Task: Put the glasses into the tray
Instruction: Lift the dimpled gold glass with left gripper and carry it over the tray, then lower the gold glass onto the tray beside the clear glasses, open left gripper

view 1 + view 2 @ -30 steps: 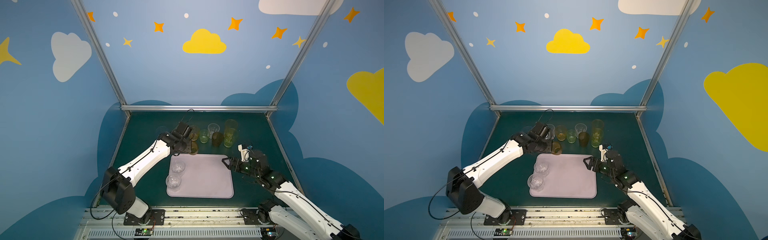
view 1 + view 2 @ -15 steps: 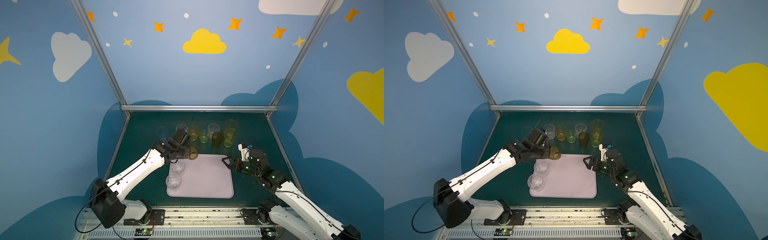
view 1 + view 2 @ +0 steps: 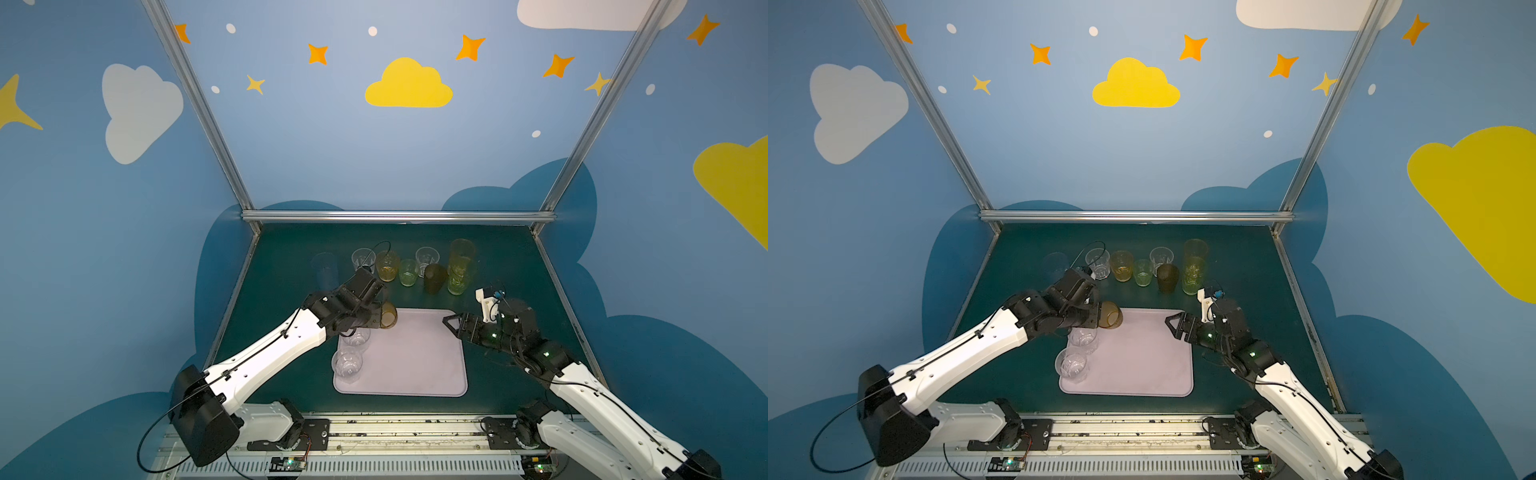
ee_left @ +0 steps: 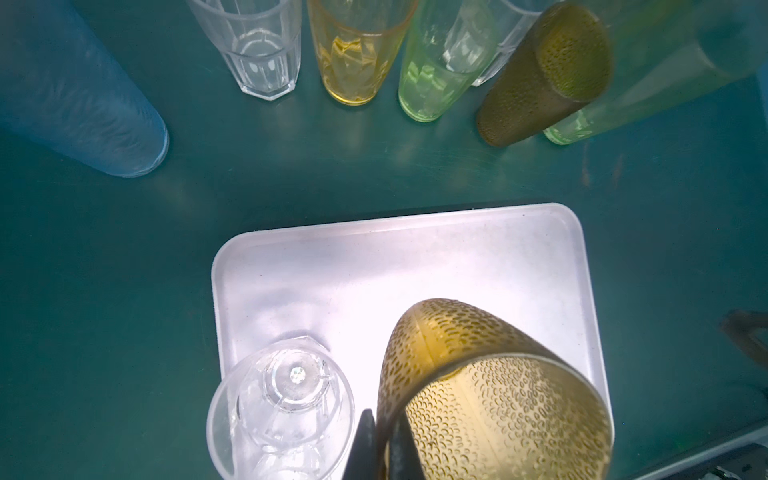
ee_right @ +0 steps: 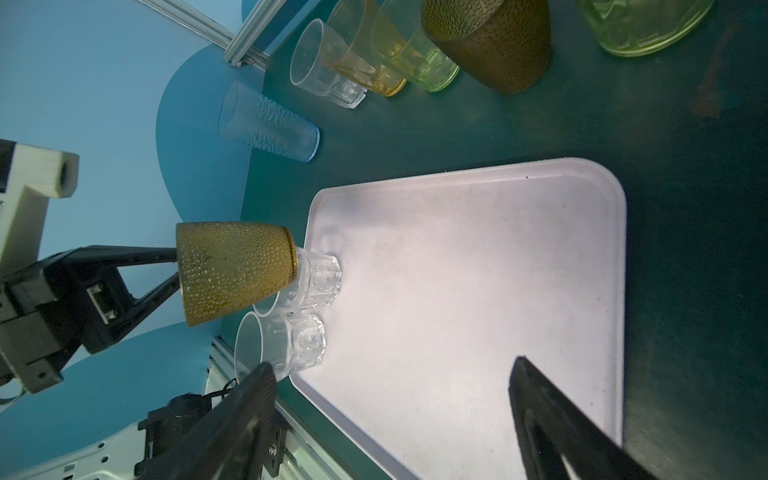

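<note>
My left gripper (image 3: 376, 318) is shut on the rim of a dimpled brown-amber glass (image 3: 388, 320), one finger inside and one outside (image 4: 380, 419). The glass (image 5: 232, 274) hangs about upright over the far left corner of the lilac tray (image 3: 415, 361). Two clear faceted glasses (image 3: 356, 336) (image 3: 347, 365) stand upright on the tray's left side, just below it. My right gripper (image 3: 451, 326) is open and empty at the tray's right edge (image 5: 390, 370).
Behind the tray stand several glasses in a row: a tall pale blue one (image 3: 325, 270), a clear one (image 3: 363, 259), orange (image 3: 387, 266), green (image 3: 408, 272), another brown (image 3: 435, 278), and a tall yellow-green one (image 3: 459, 278). Walls enclose the green table.
My left arm has drawn back from the row of glasses and carried the brown-amber glass to the tray's far left corner. The right arm has stayed still.
</note>
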`<action>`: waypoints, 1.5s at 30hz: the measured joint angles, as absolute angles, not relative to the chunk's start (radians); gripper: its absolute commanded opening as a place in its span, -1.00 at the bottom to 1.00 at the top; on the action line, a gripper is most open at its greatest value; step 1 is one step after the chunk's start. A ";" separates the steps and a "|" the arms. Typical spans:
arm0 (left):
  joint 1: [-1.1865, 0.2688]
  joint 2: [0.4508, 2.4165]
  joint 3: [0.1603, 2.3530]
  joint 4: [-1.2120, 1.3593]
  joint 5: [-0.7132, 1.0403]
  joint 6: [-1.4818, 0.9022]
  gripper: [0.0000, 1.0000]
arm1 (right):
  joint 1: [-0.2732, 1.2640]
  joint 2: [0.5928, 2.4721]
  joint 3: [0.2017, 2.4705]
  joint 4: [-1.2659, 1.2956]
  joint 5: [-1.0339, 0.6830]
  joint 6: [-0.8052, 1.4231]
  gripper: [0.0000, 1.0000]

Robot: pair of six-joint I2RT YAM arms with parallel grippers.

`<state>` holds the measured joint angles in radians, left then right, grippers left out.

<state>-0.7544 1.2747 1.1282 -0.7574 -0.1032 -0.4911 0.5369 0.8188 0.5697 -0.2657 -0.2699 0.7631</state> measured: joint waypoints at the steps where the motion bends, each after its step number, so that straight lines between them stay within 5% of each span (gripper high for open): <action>1: -0.762 1.266 1.123 -0.760 -0.107 -0.494 -0.92 | 0.537 0.818 0.567 -0.265 -0.271 0.765 0.74; 45: -0.977 1.214 0.983 -0.851 -0.162 -0.653 -0.92 | 0.537 0.831 0.550 -0.226 -0.282 0.783 0.74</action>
<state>-0.9771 1.2137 0.9829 -0.8513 -0.1616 -0.6525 0.5369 0.8307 0.5495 -0.2260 -0.2821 0.7830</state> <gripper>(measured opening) 0.050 0.868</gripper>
